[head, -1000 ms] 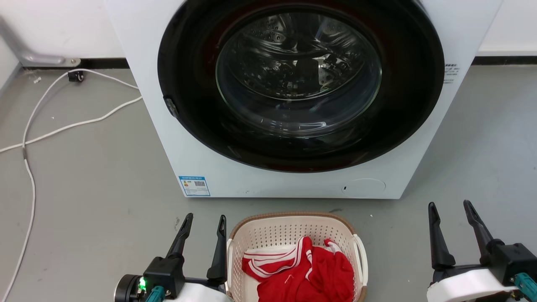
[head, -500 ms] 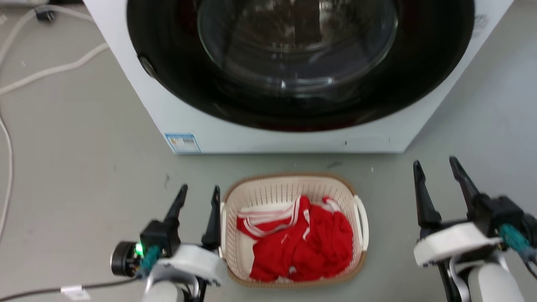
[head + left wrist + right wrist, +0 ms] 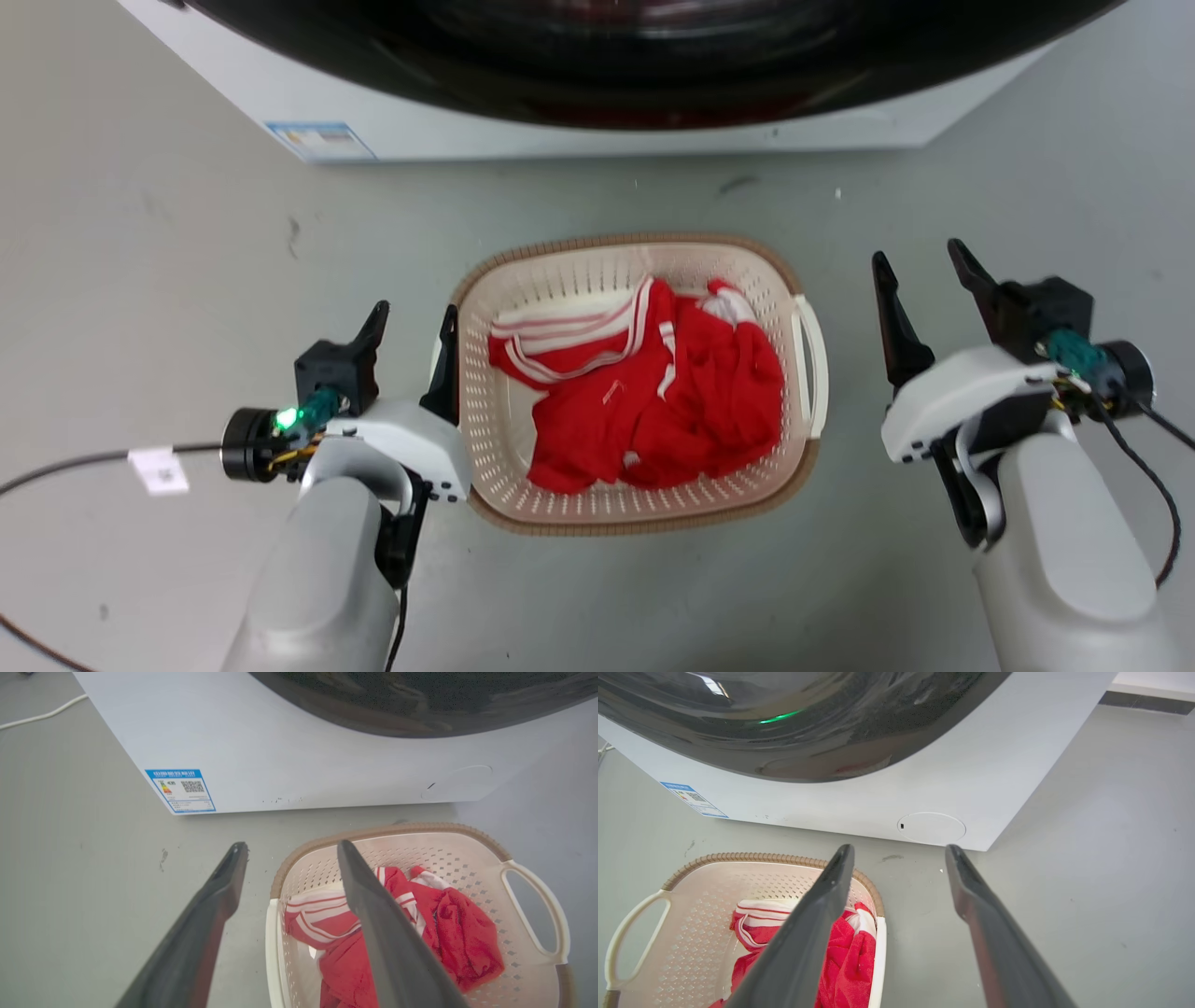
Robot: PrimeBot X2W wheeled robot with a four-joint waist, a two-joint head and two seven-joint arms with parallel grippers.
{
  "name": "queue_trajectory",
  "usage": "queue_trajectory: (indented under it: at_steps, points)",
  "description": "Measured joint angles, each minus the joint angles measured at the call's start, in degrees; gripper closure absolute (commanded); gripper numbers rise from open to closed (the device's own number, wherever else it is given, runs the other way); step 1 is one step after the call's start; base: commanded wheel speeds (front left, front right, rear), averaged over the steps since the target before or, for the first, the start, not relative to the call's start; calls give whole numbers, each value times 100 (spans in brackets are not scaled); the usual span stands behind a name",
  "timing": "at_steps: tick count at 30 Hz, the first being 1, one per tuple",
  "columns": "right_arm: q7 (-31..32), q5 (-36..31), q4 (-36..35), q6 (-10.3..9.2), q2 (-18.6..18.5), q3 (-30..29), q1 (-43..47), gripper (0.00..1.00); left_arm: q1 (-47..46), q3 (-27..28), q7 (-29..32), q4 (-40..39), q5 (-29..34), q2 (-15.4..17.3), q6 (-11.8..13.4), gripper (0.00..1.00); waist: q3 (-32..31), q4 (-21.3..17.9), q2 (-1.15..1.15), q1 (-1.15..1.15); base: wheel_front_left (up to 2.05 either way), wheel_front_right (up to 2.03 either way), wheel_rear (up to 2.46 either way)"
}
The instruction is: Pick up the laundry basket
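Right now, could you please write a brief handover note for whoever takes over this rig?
Left pincer: open, holding nothing, at the left edge of the laundry basket; whether it touches is unclear.
Right pincer: open, empty, over the floor, apart from the basket's right handle.
Basket: on the floor before the washing machine, red garment inside.
Done: both arms flank the basket.
Left: close on both handles, then lift.

White washing machine (image 3: pixel 327 756), blue label (image 3: pixel 180 790), red garment (image 3: pixel 653 401)
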Motion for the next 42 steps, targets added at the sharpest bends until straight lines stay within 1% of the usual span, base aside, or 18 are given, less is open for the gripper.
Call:
queue_trajectory:
  at_steps: [4,9,11,16,20,24,31,36,42]
  points:
    - [13,-14,689,0,2,40,-461,0,-502,-44,21,797,2,73,-77,0,406,-39,0,0,0,0,0]
    - [112,129,1596,0,1,131,-960,0,-1031,-99,82,1626,-2,152,-133,0,804,-65,0,0,0,0,0]
    - [169,132,1957,0,0,225,-1133,0,-1196,-126,126,1909,-16,153,-168,0,930,-62,0,0,0,0,0]
    - [417,521,2704,0,-1,544,-1600,0,-1599,-249,234,2488,-20,141,-241,0,1183,-17,0,0,0,0,0]
    - [661,692,3216,0,3,811,-1987,0,-1892,-349,348,2846,-16,130,-282,0,1357,34,0,-1,0,0,0]
    - [877,893,3700,0,2,870,-2359,0,-2168,-498,535,3120,1,118,-334,0,1512,81,0,0,0,0,0]
    - [1191,983,4418,0,2,959,-2902,0,-2558,-697,924,3463,-27,98,-389,0,1774,130,0,-1,0,0,0]
    - [1322,862,4660,0,2,1032,-3150,0,-2716,-839,1226,3594,-73,110,-410,0,1940,135,0,-1,0,0,0]
    - [1380,909,4779,0,2,1026,-3272,0,-2828,-992,1327,3630,-270,109,-415,0,2048,134,0,-1,0,0,0]
